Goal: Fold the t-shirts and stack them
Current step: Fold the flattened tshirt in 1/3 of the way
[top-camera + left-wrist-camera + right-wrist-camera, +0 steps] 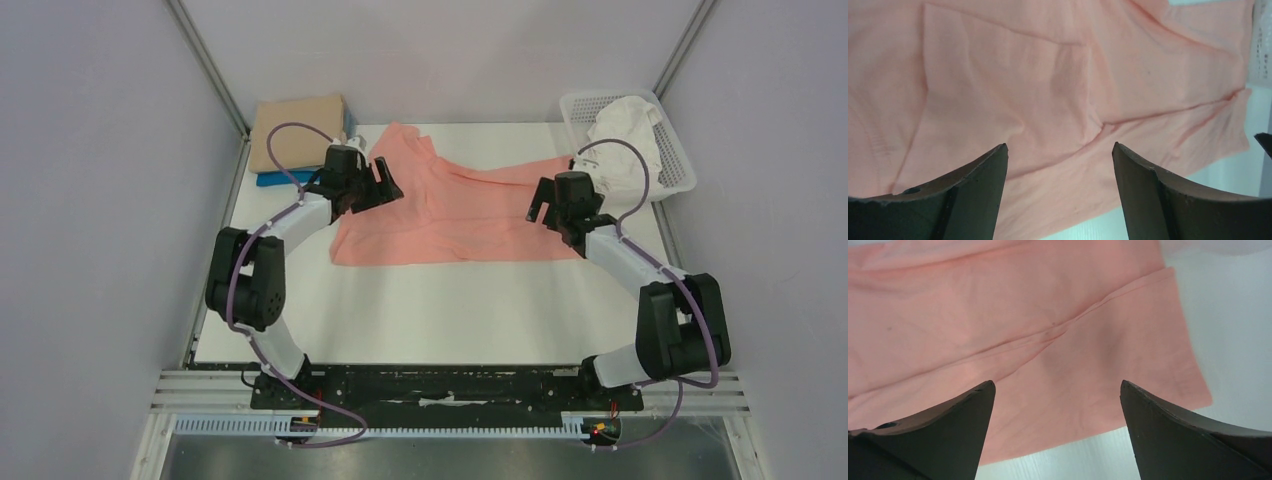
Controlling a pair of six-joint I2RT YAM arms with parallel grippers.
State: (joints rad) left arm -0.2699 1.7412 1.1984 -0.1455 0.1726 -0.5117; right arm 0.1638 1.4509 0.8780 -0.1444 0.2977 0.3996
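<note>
Left claw is wide open and grips nothing; in its wrist view the left claw shows two dark fingers spread apart with only cloth in the gap. It sits over the left edge of the salmon-pink shirt; the tips don't touch the cloth. Right claw is also wide open and empty, and from its own camera the right claw has both fingers well apart over the shirt's right end, near the near-right corner of the cloth. Salmon-pink shirt lies spread across the far half of the worktop, between the two claws, mostly flat with creases and an overlapping layer near the left claw. A long crease runs across the salmon-pink shirt, and bare white worktop shows beside its right edge. Its right end reaches toward the basket. Far left corner: folded tan shirt lying on a blue shirt, just behind the left claw. Far right corner: white lattice basket with a crumpled white shirt inside, just behind the right claw. Both arms are bent inward from their bases at the near edge.
</note>
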